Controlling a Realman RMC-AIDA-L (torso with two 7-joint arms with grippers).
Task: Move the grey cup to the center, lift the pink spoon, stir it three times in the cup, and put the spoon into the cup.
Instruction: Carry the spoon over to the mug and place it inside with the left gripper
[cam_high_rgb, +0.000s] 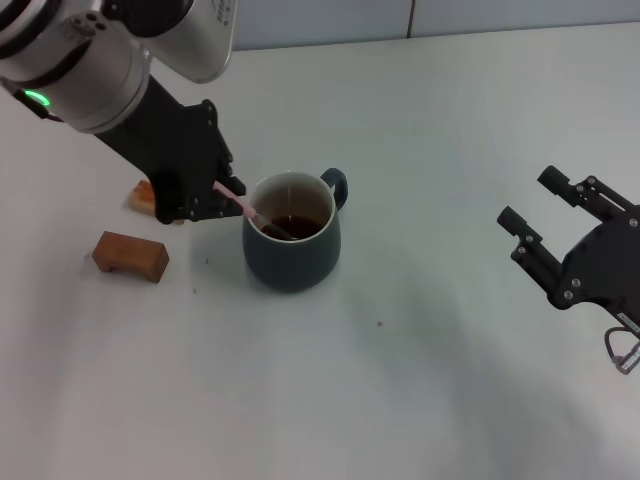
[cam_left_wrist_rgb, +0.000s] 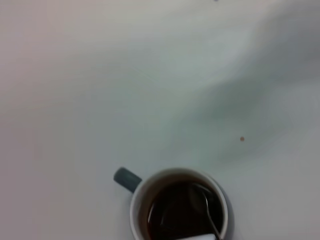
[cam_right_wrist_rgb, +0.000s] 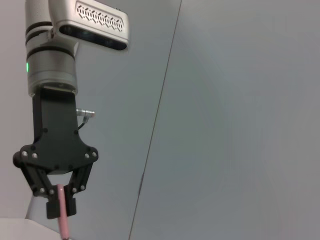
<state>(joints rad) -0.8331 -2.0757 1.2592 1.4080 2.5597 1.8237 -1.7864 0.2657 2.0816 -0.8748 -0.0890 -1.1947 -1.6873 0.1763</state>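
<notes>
The grey cup (cam_high_rgb: 291, 245) stands near the middle of the white table, handle pointing right and slightly away from me, with dark brown liquid inside. My left gripper (cam_high_rgb: 226, 197) is just left of the cup's rim and shut on the pink spoon's handle (cam_high_rgb: 233, 198); the spoon slants down into the cup with its metal bowl in the liquid. The left wrist view shows the cup (cam_left_wrist_rgb: 177, 207) from above with the spoon's silver bowl and neck (cam_left_wrist_rgb: 207, 210) in the liquid. The right wrist view shows the left gripper (cam_right_wrist_rgb: 61, 197) holding the pink handle (cam_right_wrist_rgb: 63, 220). My right gripper (cam_high_rgb: 545, 215) is open and empty at the right.
A brown wooden block (cam_high_rgb: 130, 255) lies left of the cup. Another orange-brown block (cam_high_rgb: 143, 196) is partly hidden behind the left gripper. A small dark speck (cam_high_rgb: 379, 323) lies on the table in front of the cup.
</notes>
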